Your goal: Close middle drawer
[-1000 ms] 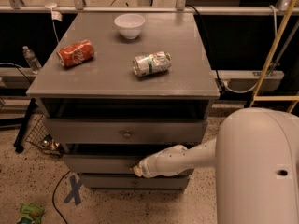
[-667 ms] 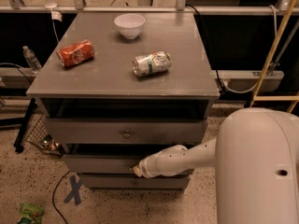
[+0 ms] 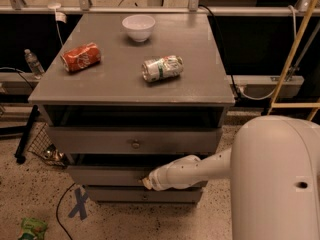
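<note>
Your gripper (image 3: 146,182) is pressing against the front of the middle drawer (image 3: 102,175), which is sitting between the top drawer (image 3: 90,140) and the lowest drawer (image 3: 125,196), with a dark gap showing above it. You cannot tell whether the gripper is spread or closed. A bowl (image 3: 138,27) is standing on the surface (image 3: 200,81).

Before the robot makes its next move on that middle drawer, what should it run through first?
1. Gripper at the middle drawer front: ok.
2. Middle drawer fully shut: not ok, a dark gap shows above its front.
3. Arm below the top drawer's knob, not touching it: ok.
4. Red can, green can and bowl lie back from the tabletop's front edge: ok.
5. Nothing sticking up inside the drawer: cannot tell, the inside is dark.
</note>
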You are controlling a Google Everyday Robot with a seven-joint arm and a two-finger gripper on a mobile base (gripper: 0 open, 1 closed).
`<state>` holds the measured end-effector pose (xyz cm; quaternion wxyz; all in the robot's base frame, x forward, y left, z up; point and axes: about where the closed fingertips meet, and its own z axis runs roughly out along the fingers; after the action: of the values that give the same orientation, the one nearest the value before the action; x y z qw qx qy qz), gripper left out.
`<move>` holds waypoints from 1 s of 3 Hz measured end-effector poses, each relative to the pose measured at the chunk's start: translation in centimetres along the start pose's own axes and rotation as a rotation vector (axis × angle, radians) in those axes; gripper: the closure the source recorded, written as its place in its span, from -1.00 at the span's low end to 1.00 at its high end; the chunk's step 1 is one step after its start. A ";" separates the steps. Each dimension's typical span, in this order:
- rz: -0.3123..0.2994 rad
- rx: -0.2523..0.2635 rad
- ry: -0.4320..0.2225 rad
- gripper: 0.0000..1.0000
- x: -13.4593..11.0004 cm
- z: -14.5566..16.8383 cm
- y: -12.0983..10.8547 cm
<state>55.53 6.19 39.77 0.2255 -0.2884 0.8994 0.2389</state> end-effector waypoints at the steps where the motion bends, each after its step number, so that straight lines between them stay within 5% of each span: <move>1: 0.000 0.000 0.000 0.10 0.0 0.0 0.0; 2: 0.000 0.000 0.000 -0.03 0.0 0.0 0.0; 3: -0.001 -0.002 0.001 0.44 0.0 0.1 0.1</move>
<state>55.46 6.33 39.71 0.2247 -0.2891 0.8992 0.2396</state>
